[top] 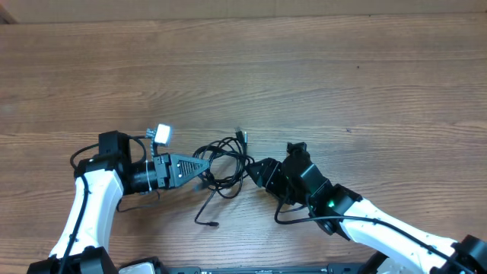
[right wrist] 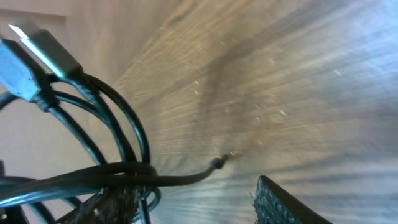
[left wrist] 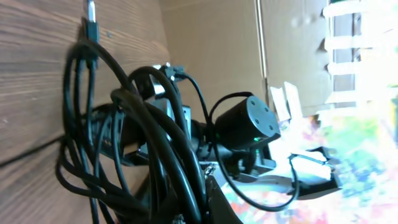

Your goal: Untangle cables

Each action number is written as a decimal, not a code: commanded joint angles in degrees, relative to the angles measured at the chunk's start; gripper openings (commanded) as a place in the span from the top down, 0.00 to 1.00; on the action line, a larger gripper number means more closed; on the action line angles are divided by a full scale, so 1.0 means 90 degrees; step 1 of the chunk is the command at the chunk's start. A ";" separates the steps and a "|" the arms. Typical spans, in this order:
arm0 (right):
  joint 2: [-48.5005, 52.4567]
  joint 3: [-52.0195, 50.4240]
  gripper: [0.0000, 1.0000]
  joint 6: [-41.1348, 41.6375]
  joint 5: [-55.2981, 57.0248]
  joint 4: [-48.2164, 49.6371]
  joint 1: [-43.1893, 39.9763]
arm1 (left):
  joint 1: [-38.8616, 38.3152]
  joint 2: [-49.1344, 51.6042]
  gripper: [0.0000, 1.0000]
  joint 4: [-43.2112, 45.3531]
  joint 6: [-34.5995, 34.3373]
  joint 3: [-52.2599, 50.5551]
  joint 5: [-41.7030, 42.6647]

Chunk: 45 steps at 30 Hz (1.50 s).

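The cables (top: 226, 161) hang as a tangle of thin black loops above the wooden table (top: 304, 68), between the two arms. My left gripper (top: 204, 169) points right and is shut on strands at the tangle's left side; in the left wrist view the cables (left wrist: 137, 143) bunch over its tips (left wrist: 205, 208). My right gripper (top: 255, 172) sits at the tangle's right edge, open. In the right wrist view the cables (right wrist: 118, 168) drape over its left finger (right wrist: 106, 208), and the right finger (right wrist: 280, 205) stands apart. Silvery plugs (right wrist: 43, 46) hang at the upper left.
One plug end (top: 242, 137) sticks out at the tangle's far side, and a loose tail (top: 209, 221) trails toward the front edge. The right arm's thicker black wire (top: 304, 221) loops on the table. A cardboard wall (left wrist: 217, 43) stands beyond the table.
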 commanded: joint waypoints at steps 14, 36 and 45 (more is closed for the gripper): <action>0.0051 0.0022 0.24 -0.1564 0.1911 -0.0894 -0.0381 | -0.0027 -0.0068 0.96 -0.0714 0.0634 0.0136 0.0330; 0.0051 0.0022 0.00 -0.1537 0.1906 -0.1081 -0.0430 | -0.1008 -0.0068 0.96 0.0619 0.0913 0.0136 -0.0789; 0.0051 0.0022 0.00 -0.1537 0.1906 -0.1015 -0.0430 | -0.1372 -0.0068 0.96 0.0988 0.0911 0.0136 -0.1559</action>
